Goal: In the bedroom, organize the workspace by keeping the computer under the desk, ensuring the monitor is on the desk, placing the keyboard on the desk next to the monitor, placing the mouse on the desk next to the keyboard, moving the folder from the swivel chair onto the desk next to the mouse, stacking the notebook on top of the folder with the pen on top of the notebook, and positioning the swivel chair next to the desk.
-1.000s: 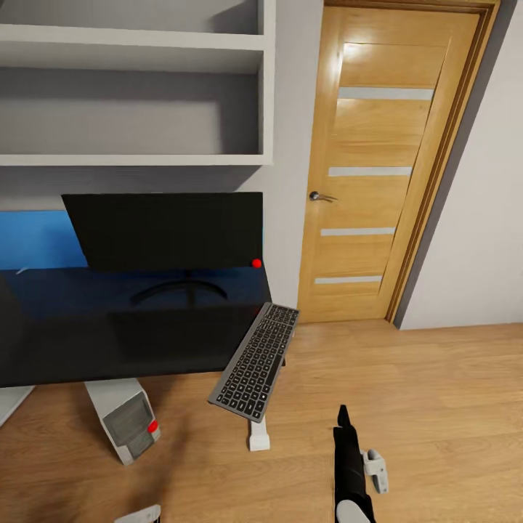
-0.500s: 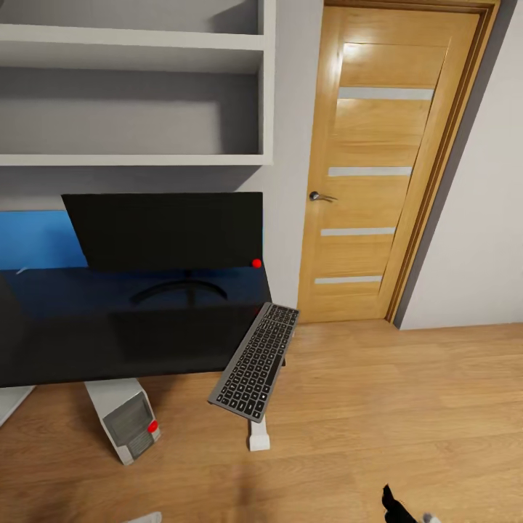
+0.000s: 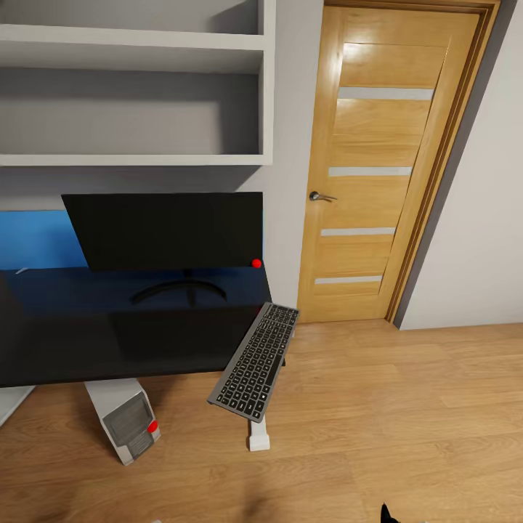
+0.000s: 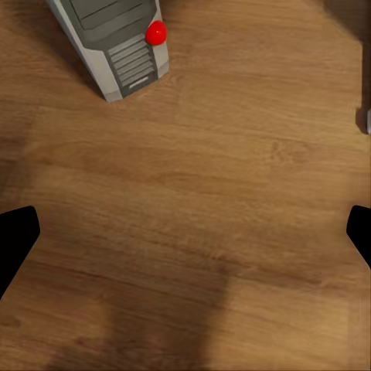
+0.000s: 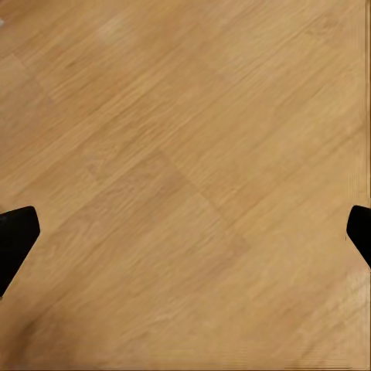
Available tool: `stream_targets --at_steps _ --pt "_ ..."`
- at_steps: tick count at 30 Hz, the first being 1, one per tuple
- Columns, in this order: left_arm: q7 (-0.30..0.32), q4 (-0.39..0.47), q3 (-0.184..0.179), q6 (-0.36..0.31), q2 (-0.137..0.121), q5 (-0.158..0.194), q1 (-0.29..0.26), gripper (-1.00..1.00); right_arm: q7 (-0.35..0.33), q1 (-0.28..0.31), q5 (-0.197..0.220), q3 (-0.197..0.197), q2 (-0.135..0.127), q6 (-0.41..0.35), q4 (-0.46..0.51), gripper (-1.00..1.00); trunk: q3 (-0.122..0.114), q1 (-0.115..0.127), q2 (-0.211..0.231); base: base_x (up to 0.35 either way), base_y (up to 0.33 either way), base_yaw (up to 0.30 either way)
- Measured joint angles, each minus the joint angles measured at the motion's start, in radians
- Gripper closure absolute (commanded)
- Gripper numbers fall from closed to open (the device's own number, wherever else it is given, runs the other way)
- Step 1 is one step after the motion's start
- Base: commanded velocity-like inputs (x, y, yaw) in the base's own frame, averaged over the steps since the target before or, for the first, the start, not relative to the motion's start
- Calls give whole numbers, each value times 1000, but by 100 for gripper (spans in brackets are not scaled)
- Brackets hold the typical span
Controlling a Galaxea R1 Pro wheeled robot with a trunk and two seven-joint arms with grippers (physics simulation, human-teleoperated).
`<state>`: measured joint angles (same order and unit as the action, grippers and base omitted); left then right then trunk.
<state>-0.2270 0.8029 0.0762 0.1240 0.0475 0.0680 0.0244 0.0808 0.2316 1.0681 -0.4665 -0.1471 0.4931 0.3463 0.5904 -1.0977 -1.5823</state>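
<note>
Left wrist view: the left gripper (image 4: 185, 236) hangs wide open and empty over the floor (image 4: 232, 193) near the computer (image 4: 116, 42); the right gripper (image 5: 185, 232), likewise spread, seemingly points straight down.

I see pale grey wall shelves (image 3: 138, 156) above a bright blue wall panel (image 3: 36, 240), and a silver lever handle (image 3: 319, 196) near the left edge of the door.

Readable text: none in any view.
Keyboard (image 3: 256, 362): key legends too small to read.
Monitor (image 3: 165, 231): screen dark, no brand visible.
Computer (image 4: 116, 39): no label.
</note>
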Motion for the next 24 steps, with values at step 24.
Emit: stream_targets --at_steps 24 --pt "0 -46 -4 1 -20 -1 0 -100 -3 0 0 -2 34 116 -82 -100 0 0 0 19 -168 0"
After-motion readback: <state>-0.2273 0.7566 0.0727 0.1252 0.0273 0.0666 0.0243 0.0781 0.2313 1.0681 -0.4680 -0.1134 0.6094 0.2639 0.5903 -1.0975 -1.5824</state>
